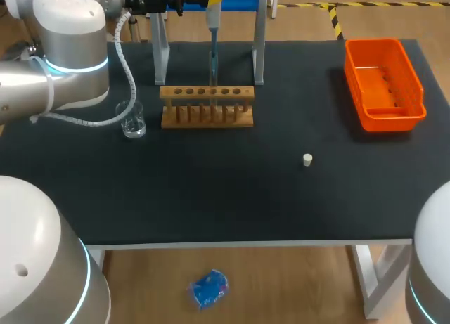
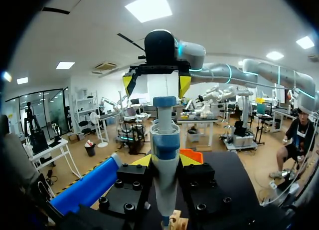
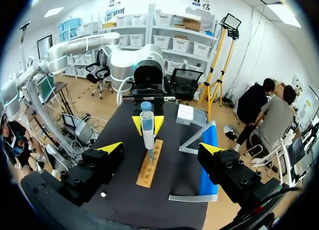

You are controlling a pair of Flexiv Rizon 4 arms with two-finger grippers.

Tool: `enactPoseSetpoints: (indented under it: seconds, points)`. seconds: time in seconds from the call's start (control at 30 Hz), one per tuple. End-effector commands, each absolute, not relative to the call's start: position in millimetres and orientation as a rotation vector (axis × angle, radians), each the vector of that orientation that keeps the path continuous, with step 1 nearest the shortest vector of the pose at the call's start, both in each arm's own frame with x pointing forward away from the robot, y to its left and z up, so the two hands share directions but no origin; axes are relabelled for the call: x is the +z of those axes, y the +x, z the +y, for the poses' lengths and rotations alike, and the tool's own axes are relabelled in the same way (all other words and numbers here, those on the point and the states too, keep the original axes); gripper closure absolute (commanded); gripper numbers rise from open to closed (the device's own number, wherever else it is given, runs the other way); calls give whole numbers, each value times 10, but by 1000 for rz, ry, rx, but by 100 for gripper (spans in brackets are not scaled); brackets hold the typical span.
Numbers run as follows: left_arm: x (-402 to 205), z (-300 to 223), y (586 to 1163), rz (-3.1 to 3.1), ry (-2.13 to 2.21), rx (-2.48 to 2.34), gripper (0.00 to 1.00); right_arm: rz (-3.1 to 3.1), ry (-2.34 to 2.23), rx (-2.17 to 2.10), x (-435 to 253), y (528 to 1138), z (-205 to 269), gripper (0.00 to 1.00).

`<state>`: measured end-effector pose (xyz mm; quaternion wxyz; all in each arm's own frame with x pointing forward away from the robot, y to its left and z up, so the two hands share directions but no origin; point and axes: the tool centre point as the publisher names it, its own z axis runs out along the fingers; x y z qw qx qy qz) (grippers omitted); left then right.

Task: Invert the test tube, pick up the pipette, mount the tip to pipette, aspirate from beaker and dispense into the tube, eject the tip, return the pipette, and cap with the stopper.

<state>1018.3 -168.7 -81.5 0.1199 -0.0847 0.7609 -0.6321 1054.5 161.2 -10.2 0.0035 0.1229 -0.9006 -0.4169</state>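
The left claw (image 2: 165, 160) is pinched on the pipette (image 2: 164, 140), one yellow tip pressed to each side of its barrel, and holds it upright above the far middle of the black tabletop (image 1: 211, 190). The pipette has a blue plunger cap on top, a pale collar under it, a wide blue band around the upper barrel, and a whitish body that tapers to a thin bluish shaft. In the head view that shaft runs straight down to the wooden rack (image 1: 206, 106) and meets its row of holes near the middle. Whether it enters a hole or a tube there cannot be told. The rack stands just in front of a stand (image 1: 259, 50) with metal legs and a blue top bar. A clear glass beaker (image 1: 132, 119) sits just beside the rack's left end. A small white stopper (image 1: 307, 159) lies alone on the tabletop, well apart from the rack and nearer the front right. An orange basket (image 1: 383, 85) rests at the far right. The right claw (image 3: 162, 148) is spread wide with nothing between its yellow tips. It hangs apart from the pipette and faces it across the rack.
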Motion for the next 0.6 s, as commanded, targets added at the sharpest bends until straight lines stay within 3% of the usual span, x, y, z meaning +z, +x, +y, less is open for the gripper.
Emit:
enactPoseSetpoints:
  seconds: [0.03, 0.33, 0.37, 0.43, 0.47, 0.5, 0.57, 0.6]
  points:
    - [-813, -1686, 10185, 2223, -247, -1847, 100, -2816, 373, -1304, -84, 10552, 1643, 0]
    - [-813, -1686, 10185, 2223, -247, -1847, 100, -2833, 383, -1274, -20, 10477, 1725, 0]
    - [-813, -1686, 10185, 2223, -247, -1847, 100, -2835, 389, -1271, -6, 10468, 1743, 12]
    - [-813, -1686, 10185, 2223, -247, -1847, 100, -2849, 397, -1260, 12, 10463, 1765, 21]
    - [-813, -1686, 10185, 2223, -247, -1847, 100, -2847, 403, -1260, 20, 10461, 1784, 52]
    - [-813, -1686, 10185, 2223, -247, -1847, 100, -2843, 404, -1263, 25, 10463, 1797, 58]
    - [-813, -1686, 10185, 2223, -247, -1847, 100, -2846, 408, -1260, 30, 10465, 1835, 79]
    - [-813, -1686, 10185, 2223, -247, -1847, 100, -2847, 412, -1261, 38, 10465, 1858, 100]
